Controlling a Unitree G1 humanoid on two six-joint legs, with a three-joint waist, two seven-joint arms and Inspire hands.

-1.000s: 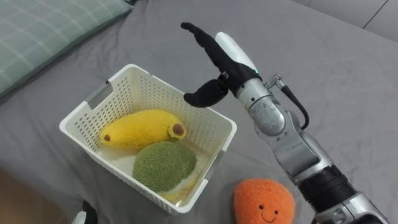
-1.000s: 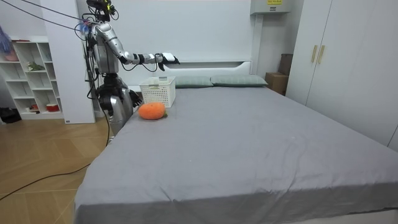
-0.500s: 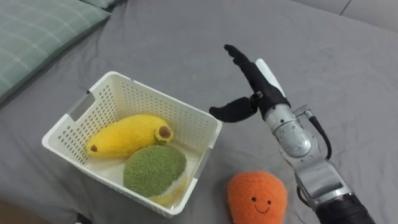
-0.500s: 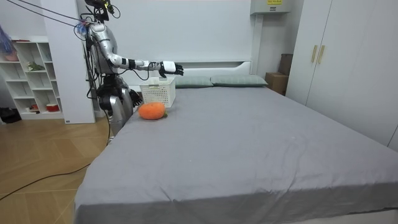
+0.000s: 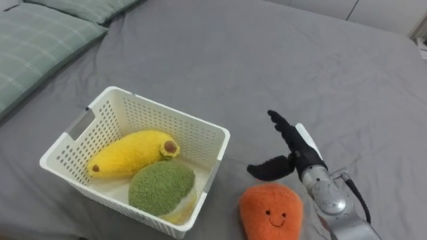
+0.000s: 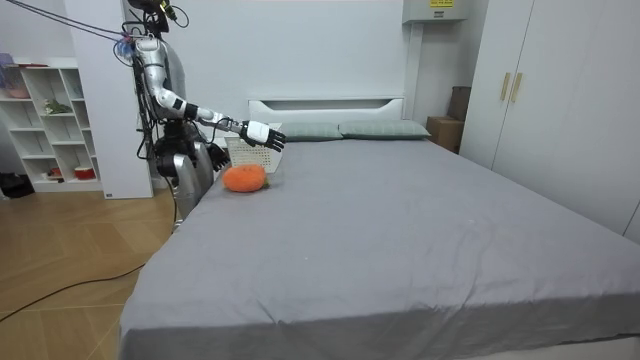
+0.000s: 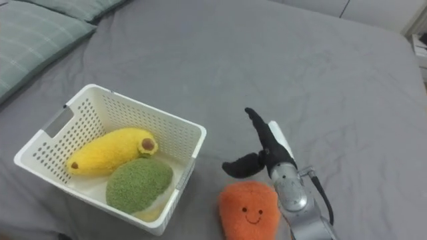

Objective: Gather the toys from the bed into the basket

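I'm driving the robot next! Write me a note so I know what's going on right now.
Hands: the right robot hand is open and empty, hovering close by the orange plush toy on the bed.
Things: the white basket sits on the bed with the yellow banana plush and the green round plush inside.
Done: two toys collected.
Left: grasp the orange plush toy and put it in the basket beside it.
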